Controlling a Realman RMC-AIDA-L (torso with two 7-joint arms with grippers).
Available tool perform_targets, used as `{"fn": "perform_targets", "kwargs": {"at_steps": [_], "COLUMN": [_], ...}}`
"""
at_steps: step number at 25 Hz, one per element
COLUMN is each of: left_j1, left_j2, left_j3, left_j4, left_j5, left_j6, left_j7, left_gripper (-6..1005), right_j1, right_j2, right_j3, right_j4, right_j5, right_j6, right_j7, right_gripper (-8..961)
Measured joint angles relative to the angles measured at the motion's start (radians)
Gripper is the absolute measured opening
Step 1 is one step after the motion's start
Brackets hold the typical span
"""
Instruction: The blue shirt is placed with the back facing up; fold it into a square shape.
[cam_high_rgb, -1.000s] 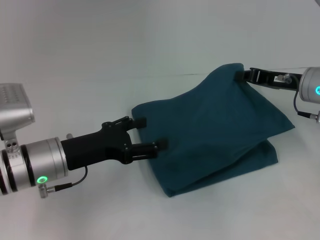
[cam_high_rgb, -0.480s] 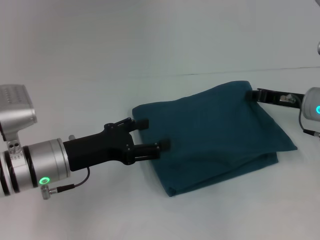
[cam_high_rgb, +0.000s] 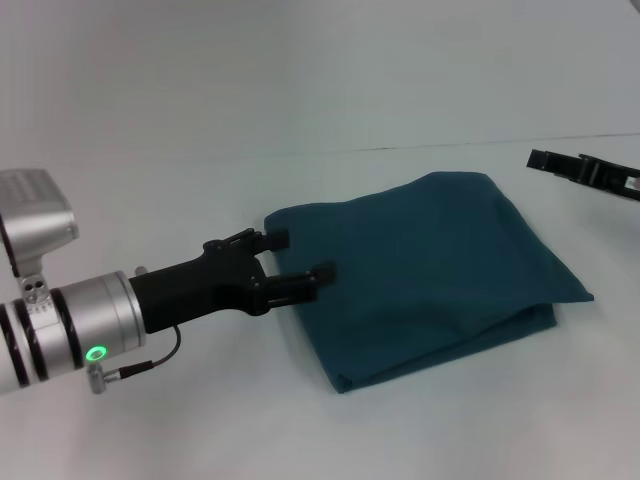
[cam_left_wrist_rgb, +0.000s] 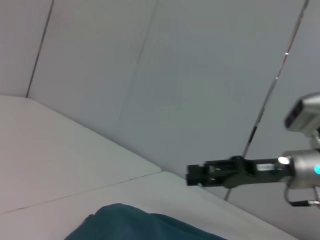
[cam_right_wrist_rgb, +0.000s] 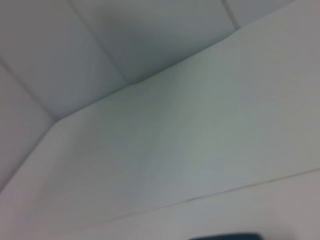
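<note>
The blue shirt (cam_high_rgb: 430, 270) lies flat on the white table as a folded, roughly square bundle, plain side showing. Its upper layer overhangs the lower one along the near right edge. My left gripper (cam_high_rgb: 300, 256) is open at the shirt's left edge, with both fingertips over the cloth and nothing held. My right gripper (cam_high_rgb: 545, 160) hovers off the shirt's far right corner, clear of the cloth. The left wrist view shows the shirt (cam_left_wrist_rgb: 140, 225) low in the picture and the right gripper (cam_left_wrist_rgb: 195, 175) beyond it. The right wrist view catches only a sliver of shirt (cam_right_wrist_rgb: 225, 236).
The white table (cam_high_rgb: 200, 120) runs back to a seam line (cam_high_rgb: 400, 148) behind the shirt. Pale wall panels (cam_left_wrist_rgb: 150, 75) stand beyond the table.
The right gripper let go of the shirt's far right corner and drew back to the right. The lifted fold dropped flat. The left gripper barely moved.
</note>
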Motion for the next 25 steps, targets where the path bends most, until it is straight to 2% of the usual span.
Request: {"fn": "perform_targets", "kwargs": {"at_steps": [8,15,21,25], "left_j1": [-0.022,-0.041,-0.045,-0.045], "left_j2": [-0.021,-0.027,-0.031,-0.031], "left_j3": [0.002,0.013,0.023,0.025], "left_j4": [0.000,-0.001,-0.002,-0.002], "left_j5": [0.004,0.005,0.006,0.007], "left_j6": [-0.094,-0.170,-0.181,-0.181], "left_j7": [-0.040,-0.090,-0.093,-0.093], "left_gripper": [950,949,949,949], "right_j1": [-0.058,-0.091,-0.088,-0.076], "right_j2": [-0.062,-0.115,-0.143,-0.151], "right_j3": [-0.005,0.003,0.005,0.006], "right_j4": [-0.004,-0.007,-0.008,-0.008], "right_j5": [-0.006,-0.052,-0.144,-0.187], "right_j6": [-0.259,-0.379,-0.433,-0.460], "right_j7": [0.077,0.173,0.259,0.302], "right_gripper": [716,750,749,749]}}
